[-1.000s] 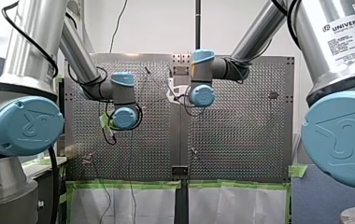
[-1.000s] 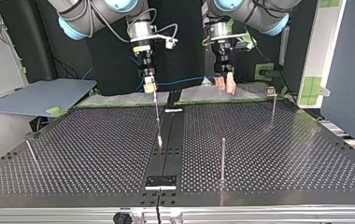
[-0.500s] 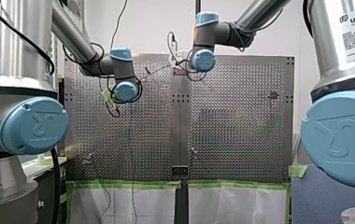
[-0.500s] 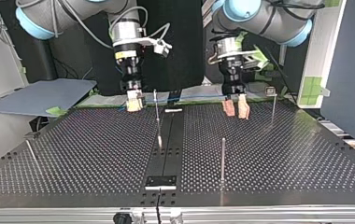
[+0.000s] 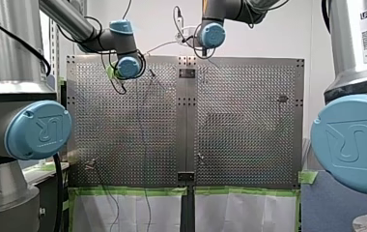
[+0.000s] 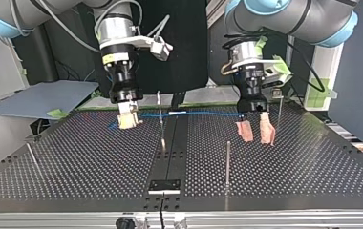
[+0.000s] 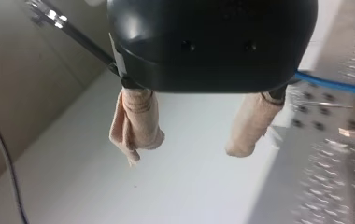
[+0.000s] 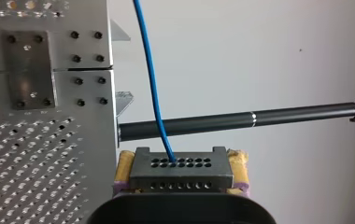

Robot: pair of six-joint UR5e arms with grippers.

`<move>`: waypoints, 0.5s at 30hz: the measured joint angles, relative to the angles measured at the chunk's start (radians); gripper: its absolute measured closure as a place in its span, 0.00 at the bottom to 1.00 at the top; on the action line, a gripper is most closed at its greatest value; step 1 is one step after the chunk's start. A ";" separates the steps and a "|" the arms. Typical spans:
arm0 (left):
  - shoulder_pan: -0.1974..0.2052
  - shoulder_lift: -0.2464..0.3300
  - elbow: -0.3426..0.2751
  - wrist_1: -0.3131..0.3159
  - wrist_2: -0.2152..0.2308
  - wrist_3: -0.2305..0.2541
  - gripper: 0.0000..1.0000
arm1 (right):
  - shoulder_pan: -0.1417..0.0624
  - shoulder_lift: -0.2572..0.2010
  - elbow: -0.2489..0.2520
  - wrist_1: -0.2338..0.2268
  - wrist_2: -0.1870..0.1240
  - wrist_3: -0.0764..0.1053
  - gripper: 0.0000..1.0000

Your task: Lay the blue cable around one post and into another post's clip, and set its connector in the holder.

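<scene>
In the top view my right gripper [image 6: 128, 118], with yellow pads, is shut on a dark connector block [image 8: 180, 170] just above the table's far part. The blue cable [image 6: 194, 113] leaves the block [image 8: 150, 79] and runs level past a thin post [image 6: 159, 109] to my left gripper [image 6: 255, 131]. That gripper hangs open, its beige pads [image 7: 138, 123] well apart with nothing between them. The cable [image 7: 334, 84] passes beside one of its fingers, behind the gripper's body. A post with a clip on top [image 6: 279, 102] stands close beside the left gripper.
The perforated table [image 6: 289, 171] also carries a plain post [image 6: 228, 162] towards the near edge, a leaning post [image 6: 31, 155] at the top view's left and a small black plate [image 6: 165, 185] on the middle strip. A black rod [image 8: 241, 120] crosses beyond the connector.
In the top view both arms have come from behind the table's far edge towards the camera, over the table. The blue cable came with them and now spans the far part.
</scene>
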 joint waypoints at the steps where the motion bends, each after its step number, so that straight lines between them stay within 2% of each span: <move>1: 0.003 0.008 0.008 -0.008 0.007 -0.001 0.00 | 0.000 0.002 -0.008 0.008 -0.002 -0.003 1.00; 7: 0.040 0.052 0.065 -0.065 0.051 -0.011 0.00 | 0.004 0.038 -0.065 0.065 -0.012 -0.024 1.00; 15: 0.122 0.043 0.149 -0.148 0.131 -0.050 0.00 | 0.008 0.095 -0.143 0.143 -0.022 -0.029 1.00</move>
